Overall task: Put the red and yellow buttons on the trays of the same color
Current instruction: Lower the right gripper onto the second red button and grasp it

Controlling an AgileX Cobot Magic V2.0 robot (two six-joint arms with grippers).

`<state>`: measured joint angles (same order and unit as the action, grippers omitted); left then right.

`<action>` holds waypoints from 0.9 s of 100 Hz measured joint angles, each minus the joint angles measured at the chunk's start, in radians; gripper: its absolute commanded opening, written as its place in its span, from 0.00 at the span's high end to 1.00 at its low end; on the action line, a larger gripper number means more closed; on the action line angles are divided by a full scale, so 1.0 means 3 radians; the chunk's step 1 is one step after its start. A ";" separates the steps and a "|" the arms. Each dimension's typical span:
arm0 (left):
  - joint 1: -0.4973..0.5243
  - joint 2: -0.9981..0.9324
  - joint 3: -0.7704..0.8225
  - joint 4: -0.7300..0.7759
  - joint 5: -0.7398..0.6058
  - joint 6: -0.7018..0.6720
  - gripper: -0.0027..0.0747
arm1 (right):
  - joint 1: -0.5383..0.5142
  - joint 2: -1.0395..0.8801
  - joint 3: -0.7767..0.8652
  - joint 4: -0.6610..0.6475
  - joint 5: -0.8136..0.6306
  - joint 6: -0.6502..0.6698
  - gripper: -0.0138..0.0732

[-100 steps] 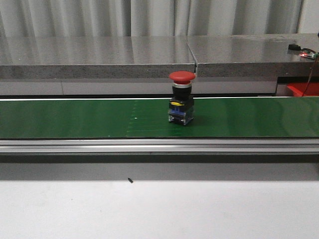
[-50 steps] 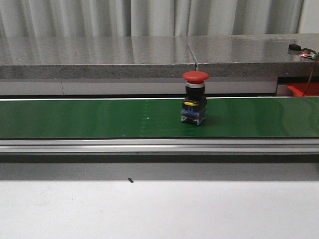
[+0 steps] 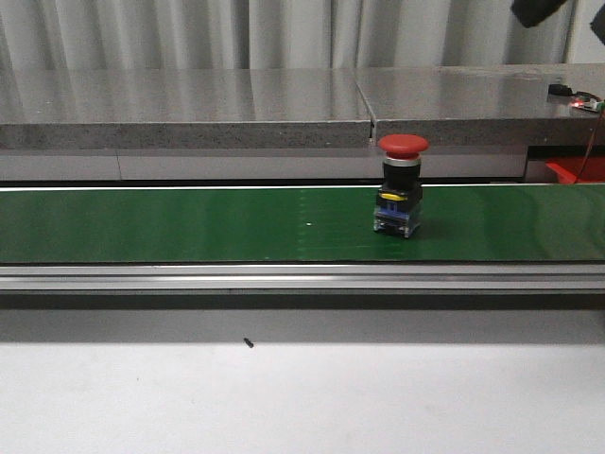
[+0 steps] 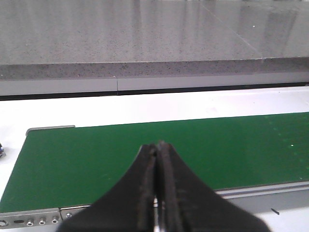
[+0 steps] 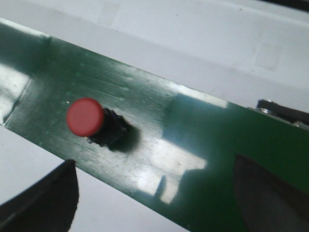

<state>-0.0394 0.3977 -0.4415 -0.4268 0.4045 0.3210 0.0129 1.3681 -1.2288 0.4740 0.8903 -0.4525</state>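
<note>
Grip plan: my right gripper (image 5: 154, 203) should come down astride the button (image 3: 402, 184), fingers either side of the black body under the red cap, since the cap is wider and would slip.
Timing: the button stands on a green belt (image 3: 170, 225) that I judge to be a conveyor, so I should lead it a little and close only once it sits squarely between my fingers.
Risk: the button is tall and narrow; a one-sided nudge could tip it, so both pads should meet it together.
Right hand: fingers spread wide apart, holding nothing, high above the belt and looking down, the button's cap (image 5: 85, 116) off to one side rather than centred.
Left hand: left gripper (image 4: 155, 193) pressed closed on nothing, held high above the table, well apart from the button.
Button: upright on the belt, right of middle in the front view.
Tray: a red tray (image 3: 575, 170) shows beyond the belt at far right.
</note>
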 measured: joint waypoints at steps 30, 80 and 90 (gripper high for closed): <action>0.0000 0.0000 0.0000 0.0000 0.0000 0.0000 0.99 | 0.0317 0.0222 0.0000 -0.0080 -0.0205 0.0000 0.11; 0.0000 0.0000 0.0000 0.0000 0.0000 0.0000 0.99 | 0.0593 0.0667 0.0000 -0.0098 -0.0378 0.0000 0.11; 0.0000 0.0000 0.0000 0.0000 0.0000 0.0000 0.99 | 0.0593 0.0770 0.0000 -0.0135 -0.0463 0.0000 0.11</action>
<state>-0.0394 0.3977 -0.4415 -0.4268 0.4045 0.3210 0.1907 1.5990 -1.2288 0.4335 0.7513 -0.4525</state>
